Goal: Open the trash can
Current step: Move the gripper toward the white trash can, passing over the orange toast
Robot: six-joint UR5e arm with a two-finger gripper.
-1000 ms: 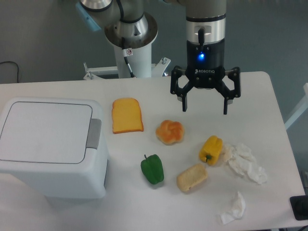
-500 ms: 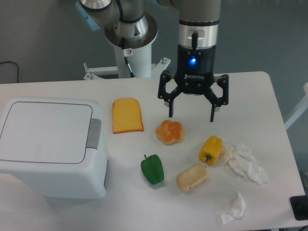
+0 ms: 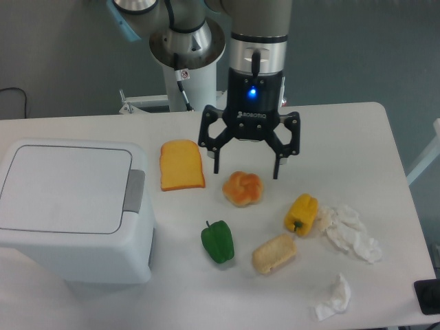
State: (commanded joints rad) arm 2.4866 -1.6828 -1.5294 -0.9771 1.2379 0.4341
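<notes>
A grey and silver arm segment (image 3: 258,27) is seen ending in a black wrist body lit by a small blue light (image 3: 252,91). White lettering is printed on the black end effector (image 3: 247,170), whose two black linkage fingers are tipped with grey. A white base column (image 3: 185,69) is marked with a small red-and-white sticker.

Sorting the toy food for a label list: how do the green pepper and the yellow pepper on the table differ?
The glossy green bell pepper lies left of the tan bread roll, apart from everything; the glossy yellow bell pepper lies right of it, touching or nearly touching the crumpled white tissue. The green one looks slightly longer and darker; the yellow one looks blockier. Both lie on the white table, untouched.
</notes>
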